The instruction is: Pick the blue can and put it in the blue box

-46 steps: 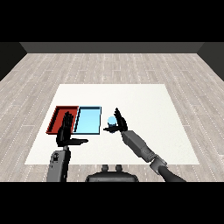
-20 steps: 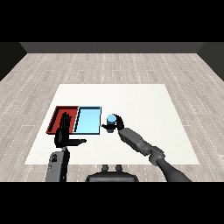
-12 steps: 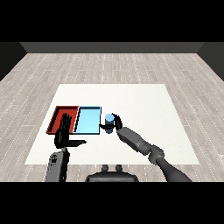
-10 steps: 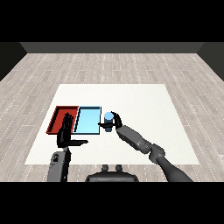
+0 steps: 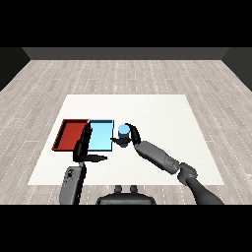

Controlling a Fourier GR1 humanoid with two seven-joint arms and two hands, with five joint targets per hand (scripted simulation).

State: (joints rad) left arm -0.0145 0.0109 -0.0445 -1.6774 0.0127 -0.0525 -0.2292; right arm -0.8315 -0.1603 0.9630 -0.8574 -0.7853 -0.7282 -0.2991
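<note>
Red tray (image 5: 69,135) on white table (image 5: 162,118).

Single head view, down and forward across white table (image 5: 162,110)

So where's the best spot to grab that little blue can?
Round its side wall, from the right, probably. The blue can stands upright, and the right hand already curls its fingers round it that way, beside the light blue tray.

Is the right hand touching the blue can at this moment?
Touching. The head view shows the right hand curled round the blue can, its fingers wrapping the can's sides just right of the light blue tray.
</note>
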